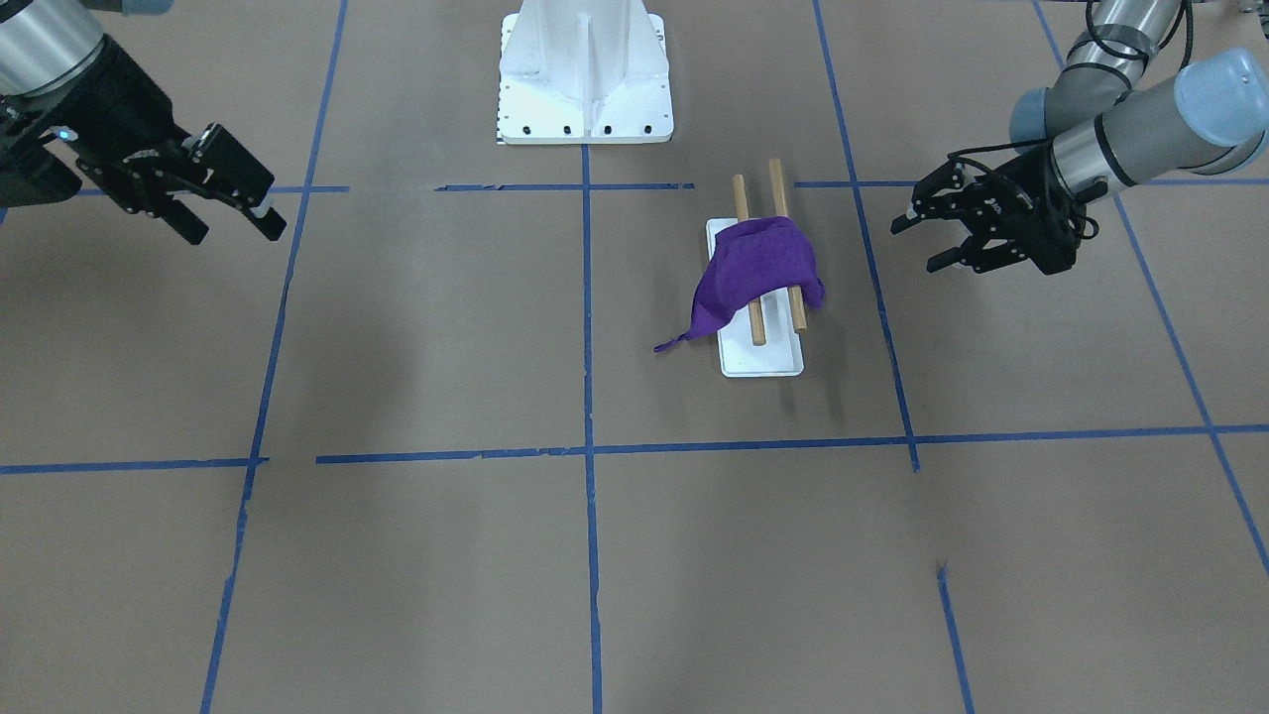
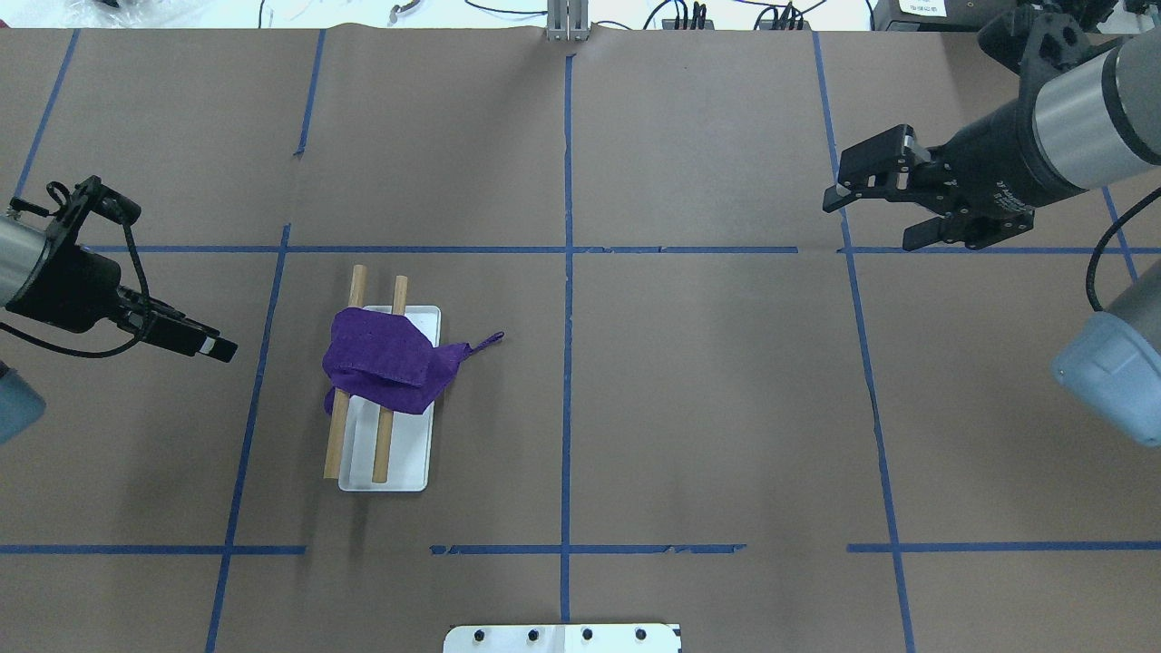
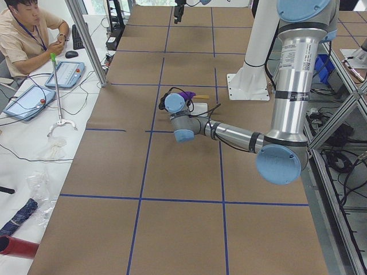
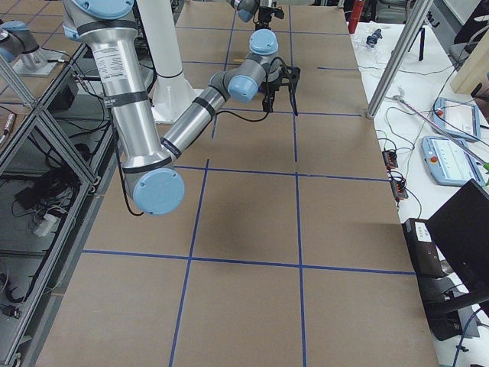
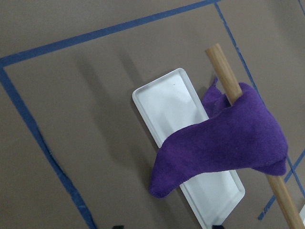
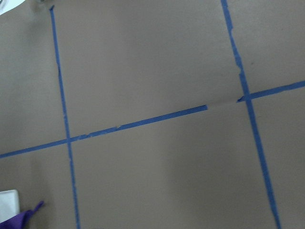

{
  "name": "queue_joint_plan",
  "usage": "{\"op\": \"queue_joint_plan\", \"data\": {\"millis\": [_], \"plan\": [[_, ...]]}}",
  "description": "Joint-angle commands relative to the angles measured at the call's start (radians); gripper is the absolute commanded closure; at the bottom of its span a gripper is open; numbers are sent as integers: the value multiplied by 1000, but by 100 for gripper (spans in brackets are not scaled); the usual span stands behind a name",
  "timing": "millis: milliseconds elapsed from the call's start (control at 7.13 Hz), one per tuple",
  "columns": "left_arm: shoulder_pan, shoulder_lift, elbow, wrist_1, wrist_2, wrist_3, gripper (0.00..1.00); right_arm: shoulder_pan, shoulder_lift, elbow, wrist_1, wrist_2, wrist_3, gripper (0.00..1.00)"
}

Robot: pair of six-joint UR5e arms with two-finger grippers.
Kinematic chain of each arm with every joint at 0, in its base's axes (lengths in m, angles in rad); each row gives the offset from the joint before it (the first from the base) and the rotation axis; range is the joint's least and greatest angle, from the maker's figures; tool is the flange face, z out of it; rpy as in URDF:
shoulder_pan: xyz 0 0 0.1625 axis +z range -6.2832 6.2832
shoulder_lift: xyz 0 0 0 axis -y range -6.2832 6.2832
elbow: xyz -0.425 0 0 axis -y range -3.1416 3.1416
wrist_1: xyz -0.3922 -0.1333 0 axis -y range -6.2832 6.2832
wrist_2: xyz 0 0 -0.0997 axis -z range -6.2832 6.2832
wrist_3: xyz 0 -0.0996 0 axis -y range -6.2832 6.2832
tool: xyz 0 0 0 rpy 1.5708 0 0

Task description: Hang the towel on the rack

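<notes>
The purple towel (image 1: 753, 263) lies draped across both brown rods (image 1: 739, 193) of the rack, over the middle. Its pointed tail hangs off the side onto the table. The rack's white base (image 1: 758, 357) shows below it. In the overhead view the towel (image 2: 381, 358) covers the middle of the rack (image 2: 404, 462). My left gripper (image 1: 917, 245) is open and empty, off to the side of the rack, also in the overhead view (image 2: 218, 348). Its wrist view shows the towel (image 5: 228, 138) over a rod. My right gripper (image 1: 235, 230) is open and empty, far away (image 2: 871, 219).
The large white metal pedestal (image 1: 585, 79) with bolt holes stands at the robot's edge of the table (image 2: 562, 638). Blue tape lines cross the brown table. An operator (image 3: 28, 34) sits at a side desk beyond the table.
</notes>
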Motion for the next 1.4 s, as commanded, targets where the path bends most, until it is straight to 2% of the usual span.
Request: {"op": "queue_joint_plan", "data": {"millis": [0, 280, 421, 561, 701, 981, 1121, 1262], "plan": [[-56, 29, 4, 5, 101, 8, 0, 105, -120, -59, -8, 17, -282, 0], [-98, 66, 31, 6, 251, 29, 0, 207, -212, -155, -13, 15, -595, 0], [-148, 98, 42, 25, 284, 165, 0, 269, -234, -234, -13, 15, -767, 0], [-239, 108, 51, 111, 277, 339, 0, 345, -236, -323, -16, 17, -946, 0], [-337, 109, 39, 229, 261, 482, 0, 407, -231, -400, -16, 36, -1080, 0], [-544, 100, 27, 511, 246, 803, 0, 449, -230, -482, -14, 90, -1178, 0], [-592, 83, 19, 683, 247, 900, 0, 449, -233, -484, -14, 105, -1178, 0], [-601, 56, 15, 851, 247, 918, 0, 449, -234, -482, -16, 107, -1185, 0]]}}
